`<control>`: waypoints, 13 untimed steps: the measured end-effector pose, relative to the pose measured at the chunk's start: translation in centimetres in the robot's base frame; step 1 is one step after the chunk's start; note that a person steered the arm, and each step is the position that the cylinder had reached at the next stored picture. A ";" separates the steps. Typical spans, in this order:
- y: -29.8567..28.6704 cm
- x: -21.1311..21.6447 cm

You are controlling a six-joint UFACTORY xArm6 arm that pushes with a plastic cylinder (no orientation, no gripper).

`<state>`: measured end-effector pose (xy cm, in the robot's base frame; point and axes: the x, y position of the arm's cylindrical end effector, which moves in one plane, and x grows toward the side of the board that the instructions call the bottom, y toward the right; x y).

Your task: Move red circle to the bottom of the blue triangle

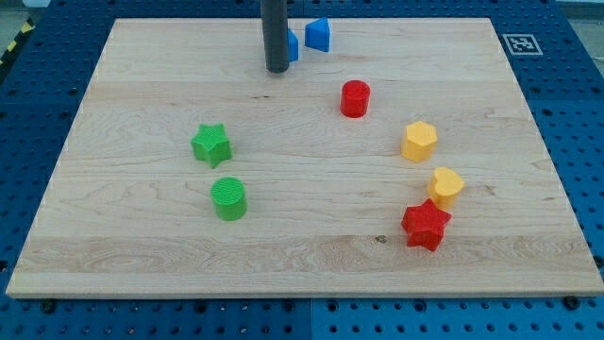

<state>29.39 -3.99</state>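
The red circle [355, 98], a short cylinder, stands right of the board's middle in the upper half. Two blue blocks sit near the view's top. One blue block [318, 35] is in full view, with a slanted, roughly triangular outline. The other blue block [293, 45] is partly hidden behind my rod, so its shape is unclear. My tip [276, 70] rests on the board just left of and below that hidden blue block, and up-left of the red circle, well apart from it.
A green star [211, 144] and a green circle [228, 198] lie at the left of centre. A yellow hexagon [420, 142], a yellow heart [445, 186] and a red star [425, 225] lie at the right. The wooden board [142, 255] rests on a blue pegboard table.
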 end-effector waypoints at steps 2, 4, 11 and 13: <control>0.0 -1.1; 0.0 -2.6; 12.0 11.0; 10.2 7.3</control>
<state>36.74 6.19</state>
